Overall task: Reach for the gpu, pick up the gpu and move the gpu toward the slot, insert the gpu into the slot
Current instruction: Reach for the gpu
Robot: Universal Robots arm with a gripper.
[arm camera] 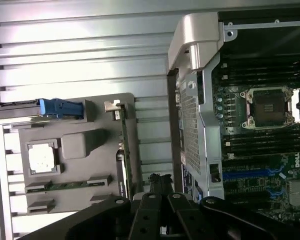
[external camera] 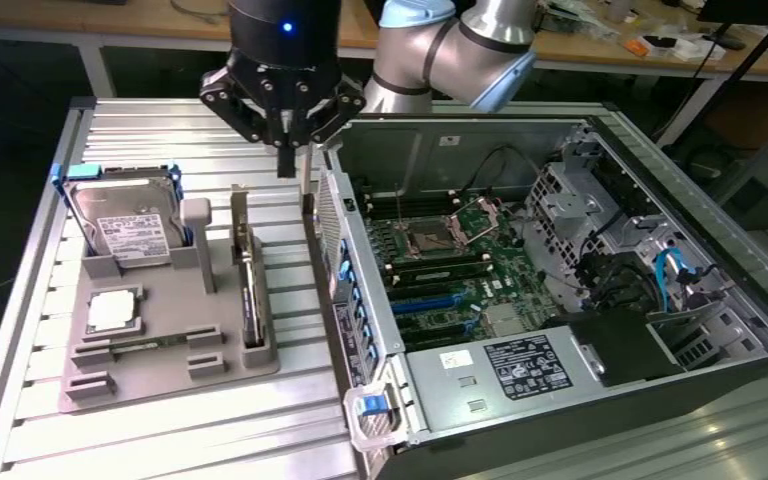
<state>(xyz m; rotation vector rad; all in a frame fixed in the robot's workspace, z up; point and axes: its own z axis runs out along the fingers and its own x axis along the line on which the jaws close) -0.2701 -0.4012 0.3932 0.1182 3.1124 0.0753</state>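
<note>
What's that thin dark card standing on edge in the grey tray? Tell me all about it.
The gpu is a thin, flat, dark card standing on its long edge in the grey holder on the slatted table. A silvery metal bracket caps one end. Only the holder touches it; the pincer hangs apart from it, higher up.

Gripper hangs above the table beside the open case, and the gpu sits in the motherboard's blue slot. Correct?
Not quite: in the exterior view the gpu stands on edge in the grey holder, not in the slot. The rest holds.
</note>
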